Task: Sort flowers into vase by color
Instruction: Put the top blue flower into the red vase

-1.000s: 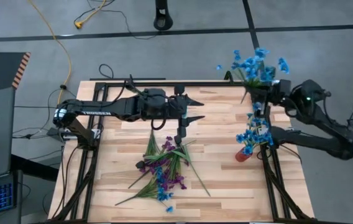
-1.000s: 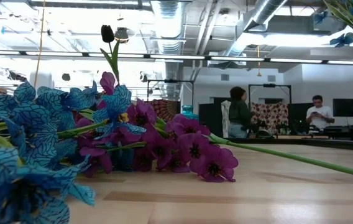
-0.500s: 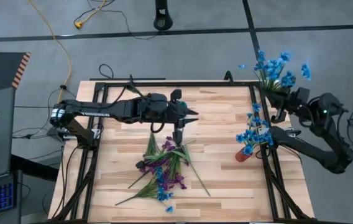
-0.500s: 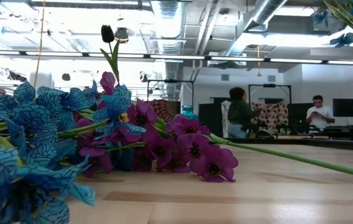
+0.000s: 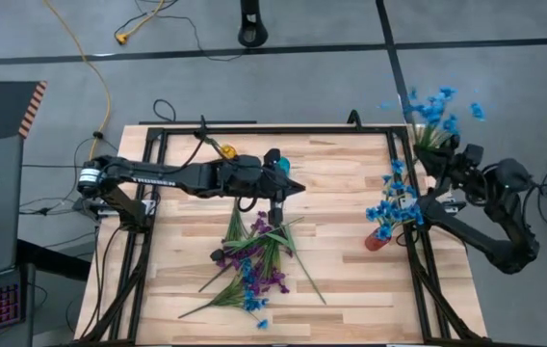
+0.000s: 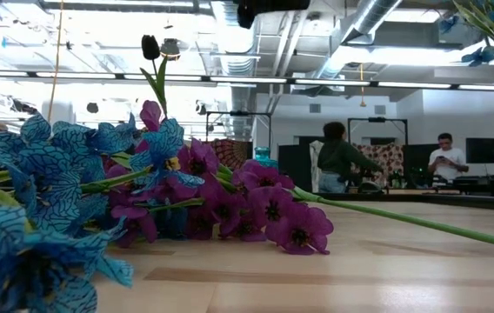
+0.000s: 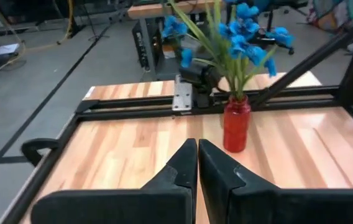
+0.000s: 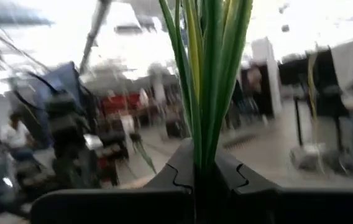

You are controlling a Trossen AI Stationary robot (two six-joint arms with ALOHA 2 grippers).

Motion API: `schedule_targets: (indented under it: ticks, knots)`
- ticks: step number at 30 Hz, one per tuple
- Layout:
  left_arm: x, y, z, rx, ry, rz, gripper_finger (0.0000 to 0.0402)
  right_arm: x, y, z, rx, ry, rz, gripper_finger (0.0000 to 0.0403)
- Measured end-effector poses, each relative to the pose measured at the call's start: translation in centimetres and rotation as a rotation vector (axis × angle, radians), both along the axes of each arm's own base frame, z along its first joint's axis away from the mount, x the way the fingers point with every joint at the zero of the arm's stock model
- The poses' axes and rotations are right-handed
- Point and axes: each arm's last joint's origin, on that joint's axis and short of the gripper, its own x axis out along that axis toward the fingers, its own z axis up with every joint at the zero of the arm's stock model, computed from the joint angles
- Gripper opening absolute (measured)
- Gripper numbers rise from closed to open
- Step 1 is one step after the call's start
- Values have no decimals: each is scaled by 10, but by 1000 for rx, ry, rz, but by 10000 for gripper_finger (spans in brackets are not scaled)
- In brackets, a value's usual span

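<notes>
My right fingers [image 8: 196, 177] pinched blue flowers [image 5: 432, 108]; my left fingers [image 7: 196, 163] were pressed together, holding nothing.

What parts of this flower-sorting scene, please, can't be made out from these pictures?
- Low view: the red vase is cut off by the right edge; the near blue flowers hide much of the pile behind.
- Right wrist view: the right gripper holds green stems, but the top edge cuts off their blossoms.
- High view: the left gripper points mostly sideways, so the arm hides the table beneath it.
</notes>
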Motion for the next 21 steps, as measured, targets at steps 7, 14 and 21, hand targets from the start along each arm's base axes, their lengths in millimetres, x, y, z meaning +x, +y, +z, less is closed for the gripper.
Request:
schedule_targets:
  ticks: [7,14,21]
  knots:
    - [-2,-2,-24,-40,-20,-13,0,-1,1,-4,92,-14,8,42]
    - [-4,-2,-41,-74,-50,-3,0,1,0,-8,153,-11,11,41]
    - [-5,-1,-42,-82,-66,1,0,21,-11,-19,92,-132,162,42]
